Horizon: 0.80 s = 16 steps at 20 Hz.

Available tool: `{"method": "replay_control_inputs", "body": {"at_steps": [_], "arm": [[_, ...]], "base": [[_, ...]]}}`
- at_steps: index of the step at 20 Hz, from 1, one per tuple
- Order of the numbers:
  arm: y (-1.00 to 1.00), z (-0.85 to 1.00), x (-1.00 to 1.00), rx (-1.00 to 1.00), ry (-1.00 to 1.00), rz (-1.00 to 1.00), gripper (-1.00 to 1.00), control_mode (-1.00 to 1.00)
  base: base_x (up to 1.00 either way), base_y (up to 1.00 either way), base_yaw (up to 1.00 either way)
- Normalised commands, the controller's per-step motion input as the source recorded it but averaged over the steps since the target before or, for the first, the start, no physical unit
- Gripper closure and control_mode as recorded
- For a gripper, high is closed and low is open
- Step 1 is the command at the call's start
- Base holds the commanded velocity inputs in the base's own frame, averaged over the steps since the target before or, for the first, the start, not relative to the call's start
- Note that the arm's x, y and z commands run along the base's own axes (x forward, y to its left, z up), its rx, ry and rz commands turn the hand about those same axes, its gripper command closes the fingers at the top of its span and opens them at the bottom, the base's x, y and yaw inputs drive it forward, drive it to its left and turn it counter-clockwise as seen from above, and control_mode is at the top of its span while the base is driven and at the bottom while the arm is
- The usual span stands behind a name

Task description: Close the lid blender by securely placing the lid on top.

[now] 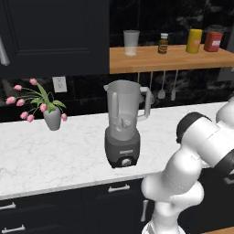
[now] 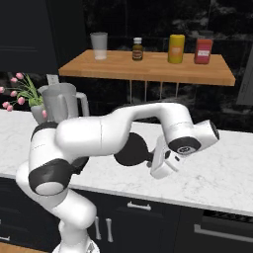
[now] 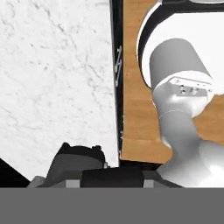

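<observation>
Translucent grey and open-mouthed, the blender point(image 1: 122, 123) stood on the marble tabletop point(image 1: 55, 155), its thin, rigid lid likely light and best pinched at the rim, while the fingers' spread could not be told.

Blender point(image 1: 122, 123): tall translucent grey jar with spout and side handle, upright on dark grey base with 1 round knob, on the white marble counter, mouth open.
Lid: held in my gripper.
</observation>
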Motion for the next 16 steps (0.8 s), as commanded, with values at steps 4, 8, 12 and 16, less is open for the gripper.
{"method": "replay_control_inputs", "body": {"at_steps": [4,8,12,16], "arm": [[0.96,1.0,0.0,0.11,0.07,0.0,1.0,-1.0],[0.96,1.0,0.02,0.02,0.1,0.0,1.0,-1.0],[0.81,1.0,0.0,0.0,0.09,0.0,1.0,-1.0],[0.6,1.0,0.01,0.0,0.13,0.0,1.0,-1.0]], "base": [[0.0,0.0,0.0],[0.0,0.0,0.0],[0.0,0.0,0.0],[0.0,0.0,0.0]]}}
